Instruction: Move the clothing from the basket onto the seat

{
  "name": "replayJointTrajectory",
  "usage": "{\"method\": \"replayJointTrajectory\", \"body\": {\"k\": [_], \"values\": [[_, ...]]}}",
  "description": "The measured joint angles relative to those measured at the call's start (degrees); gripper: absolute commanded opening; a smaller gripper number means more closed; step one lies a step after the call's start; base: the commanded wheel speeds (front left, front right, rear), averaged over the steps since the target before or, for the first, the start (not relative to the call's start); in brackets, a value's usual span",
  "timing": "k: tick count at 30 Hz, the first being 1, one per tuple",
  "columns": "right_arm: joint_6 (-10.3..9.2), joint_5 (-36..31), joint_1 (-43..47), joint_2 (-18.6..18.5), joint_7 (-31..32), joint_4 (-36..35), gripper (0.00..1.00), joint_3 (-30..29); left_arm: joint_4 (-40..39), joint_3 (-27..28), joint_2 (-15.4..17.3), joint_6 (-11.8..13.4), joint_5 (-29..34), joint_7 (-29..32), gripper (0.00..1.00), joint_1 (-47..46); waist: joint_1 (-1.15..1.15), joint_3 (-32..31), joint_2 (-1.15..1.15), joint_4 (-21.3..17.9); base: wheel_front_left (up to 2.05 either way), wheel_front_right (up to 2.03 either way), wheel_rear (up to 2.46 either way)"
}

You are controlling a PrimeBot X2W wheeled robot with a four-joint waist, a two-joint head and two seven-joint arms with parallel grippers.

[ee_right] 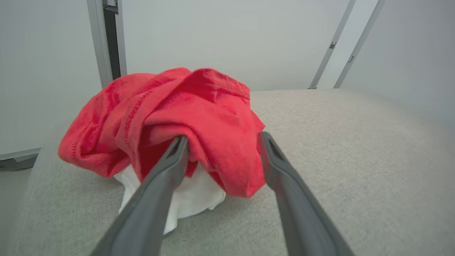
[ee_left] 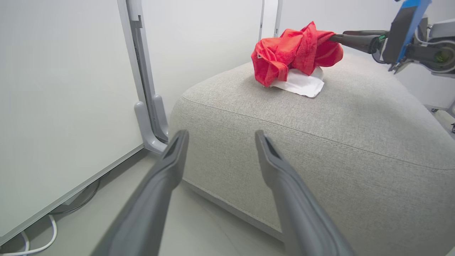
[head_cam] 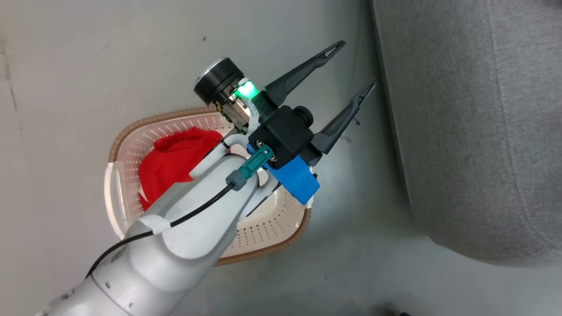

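Head view shows the left pincer over the strip of floor between the basket and the sofa, its two dark fingers spread apart and holding nothing; its pale forearm crosses above the basket; one red garment lies crumpled inside the basket, toward its left side; the basket stands on the floor near the sofa's rounded corner, not touching it. Left wrist view shows a second red garment bunched on top of the sofa, its white part lying flat on the cushion; a pale partition panel stands near the sofa. Right wrist view shows the right pincer with fingers parted, a fold of that garment bulging between them and one fingertip tucked into the cloth; nothing is clamped.
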Motion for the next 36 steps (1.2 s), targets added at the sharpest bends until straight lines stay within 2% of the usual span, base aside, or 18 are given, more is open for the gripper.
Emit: {"method": "replayJointTrajectory", "body": {"k": [5, 10, 15, 21, 31, 36], "values": [[0.00, -0.73, 7.23, 3.36, 0.00, -4.78, 1.00, -0.62, -0.18, 1.52, -0.08, 0.03, -0.26, 0.00, 1.00, 3.76, 0.00, -4.06, 0.00, -0.03, 0.00, 0.00, 0.00], [-0.01, -0.58, 12.02, 5.37, 0.00, -8.80, 1.00, 1.76, -0.63, 4.36, -0.05, 0.73, -0.80, 0.00, 1.00, 7.81, 0.00, -8.48, 0.00, 0.16, 0.00, 0.00, 0.00], [0.01, 0.11, 15.63, 6.13, 0.00, -13.18, 1.00, 7.32, -1.69, 8.15, -0.26, 1.63, -1.27, 0.00, 1.00, 12.33, -0.01, -12.98, 0.00, 0.84, 0.00, 0.00, 0.00], [0.00, 0.36, 18.27, 8.87, 0.00, -18.49, 1.00, 12.81, -3.37, 13.60, -0.66, 3.04, -1.32, -0.01, 1.00, 17.75, -0.02, -17.69, 0.00, 2.67, 0.00, 0.00, 0.00], [-0.01, 0.60, 20.24, 12.01, 0.00, -21.74, 1.00, 20.34, -7.26, 23.88, -1.51, 4.49, -0.07, 0.00, 1.00, 24.41, -0.02, -22.98, 0.00, 6.88, 0.00, 0.00, 0.00], [0.00, -0.48, 21.48, 12.59, 0.00, -21.90, 1.00, 22.79, -8.49, 28.52, -2.19, 4.07, 1.09, 0.00, 1.00, 27.92, -0.01, -25.57, 0.00, 9.04, 0.00, 0.00, 0.00]]}}
